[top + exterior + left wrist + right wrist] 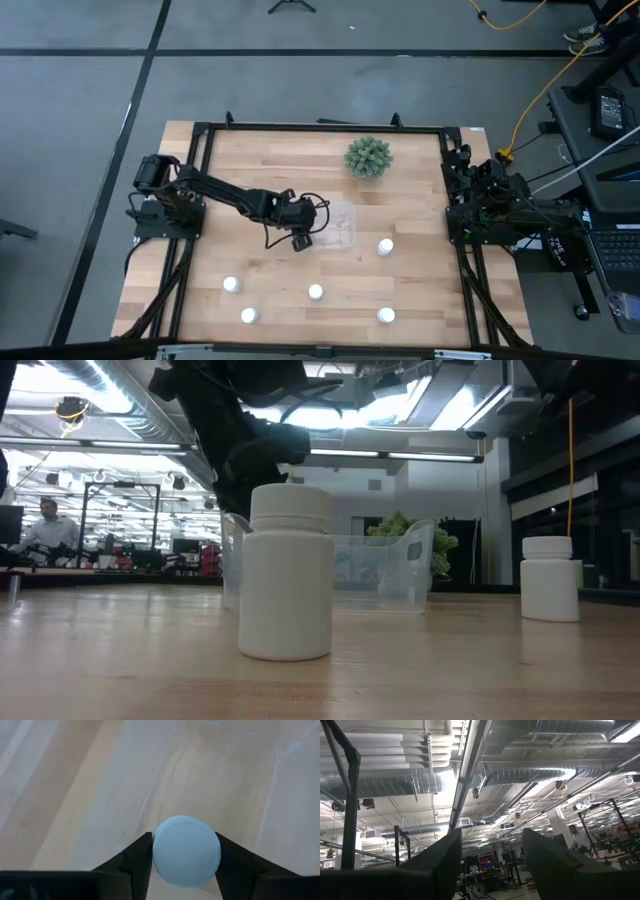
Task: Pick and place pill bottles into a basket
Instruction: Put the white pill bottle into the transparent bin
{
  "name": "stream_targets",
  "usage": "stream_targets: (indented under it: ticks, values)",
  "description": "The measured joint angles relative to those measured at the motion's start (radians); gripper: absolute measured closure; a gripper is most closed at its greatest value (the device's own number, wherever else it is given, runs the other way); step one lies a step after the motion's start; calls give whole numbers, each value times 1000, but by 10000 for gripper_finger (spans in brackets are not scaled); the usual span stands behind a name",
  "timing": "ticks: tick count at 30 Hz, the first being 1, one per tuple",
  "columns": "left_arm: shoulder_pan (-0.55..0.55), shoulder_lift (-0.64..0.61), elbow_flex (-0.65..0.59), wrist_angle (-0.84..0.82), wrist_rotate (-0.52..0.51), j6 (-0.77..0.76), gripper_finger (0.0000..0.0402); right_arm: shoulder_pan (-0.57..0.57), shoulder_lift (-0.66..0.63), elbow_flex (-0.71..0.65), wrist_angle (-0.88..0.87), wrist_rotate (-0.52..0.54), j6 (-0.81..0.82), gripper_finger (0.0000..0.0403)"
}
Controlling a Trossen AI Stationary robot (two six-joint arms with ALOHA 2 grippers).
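Observation:
My left gripper [305, 238] hangs at the left edge of the clear basket [342, 225] and is opening around a white pill bottle [186, 851], whose round cap faces the wrist camera. The basket's floor and walls [270, 795] show beneath it. Several other white bottles stand upright on the table: one right of the basket [385, 246] and the rest nearer the front [231, 285], [315, 292], [249, 316], [386, 316]. My right gripper [492, 855] is open and empty and points up at the ceiling. Its arm is folded at the table's right edge [490, 205]. My left gripper has the bottle between its two fingers [140, 856], one on each side of the bottle just under the cap's rim [156, 845]. The fingers come from above and point down. The bottle stands upright between them, over the basket; whether its base touches the floor is hidden.
A green spiky plant [368, 157] stands behind the basket near the far edge. In the low view a bottle [287, 572] stands close in front of the basket [380, 570], and another [549, 578] stands to its right. A black frame [320, 128] rims the table.

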Motion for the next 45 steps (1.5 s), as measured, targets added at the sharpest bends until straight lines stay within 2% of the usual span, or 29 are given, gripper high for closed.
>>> stream_targets:
  ticks: [2, 6, 9, 13, 18, 22, 28, 31, 34, 38, 41, 45]
  values:
    - [5, -3, 0, 1, 6, -1, 197, 0, 0, 0, 0, 0, 0, 192]
    - [21, -4, 0, 1, 82, -13, 137, 0, 0, 0, -2, 0, 0, 192]
    - [25, -4, 0, 1, 86, -19, 102, 0, 0, 0, -4, 0, -1, 192]
    - [25, -4, 27, -7, 115, -25, 72, 0, 0, 0, -5, -8, -2, 192]
    - [21, -13, 116, -78, 113, -3, 54, 0, 0, 0, -17, -81, -8, 192]
    - [15, -19, 189, -242, 24, 46, 54, 0, 1, 0, -44, -113, 2, 192]
    - [15, -78, 267, -373, -125, 52, 55, 1, 1, 0, -17, -116, 24, 192]
    - [15, -130, 305, -376, -245, 53, 54, 1, 0, 0, 39, -116, -7, 192]
    - [15, -186, 340, -348, -409, 61, 55, 1, 0, 0, 108, -115, -82, 192]
    - [15, -274, 352, -222, -593, 129, 55, 1, 0, 6, 205, -84, -104, 192]
    - [15, -323, 354, -179, -663, 196, 55, 1, 0, 76, 71, -79, -129, 192]
    - [25, -349, 352, -185, -677, 188, 55, 1, 52, 289, -431, -125, -137, 192]
